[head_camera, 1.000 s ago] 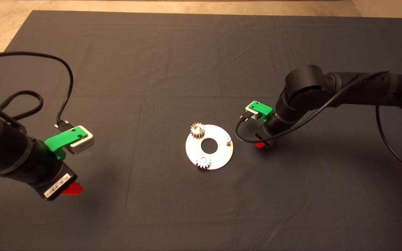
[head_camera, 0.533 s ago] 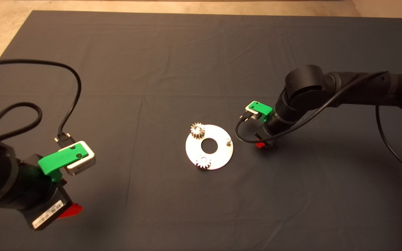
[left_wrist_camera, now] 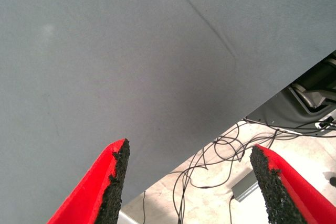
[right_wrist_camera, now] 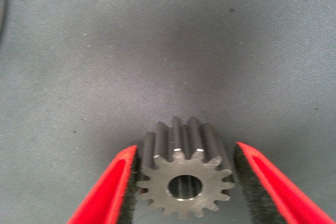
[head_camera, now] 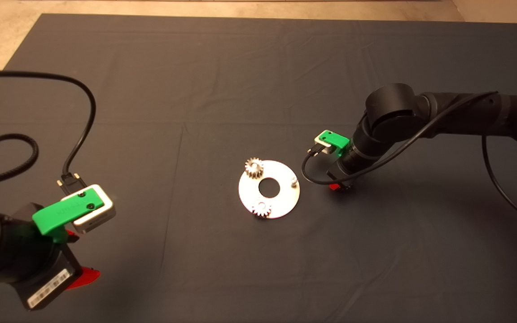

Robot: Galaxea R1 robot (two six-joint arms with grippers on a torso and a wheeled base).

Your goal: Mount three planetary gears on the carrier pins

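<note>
I see the flat shiny silver disc with a round centre hole [head_camera: 285, 197] mid-mat. One small silver-grey spur gear [head_camera: 254, 168] sits at its far-left rim, another [head_camera: 261, 208] at its near rim, a bare short metal pin [head_camera: 293, 181] at its right. Just right of the disc, my right claw [right_wrist_camera: 185, 187] straddles a third gear [right_wrist_camera: 185, 179]. My left claw [head_camera: 82, 277] sits near-left, well apart.

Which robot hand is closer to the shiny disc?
The right one. The right gripper sits just beside the disc, next to its bare pin, with a gear between its jaws. The left gripper is far off, near the mat's lower left edge.
</note>
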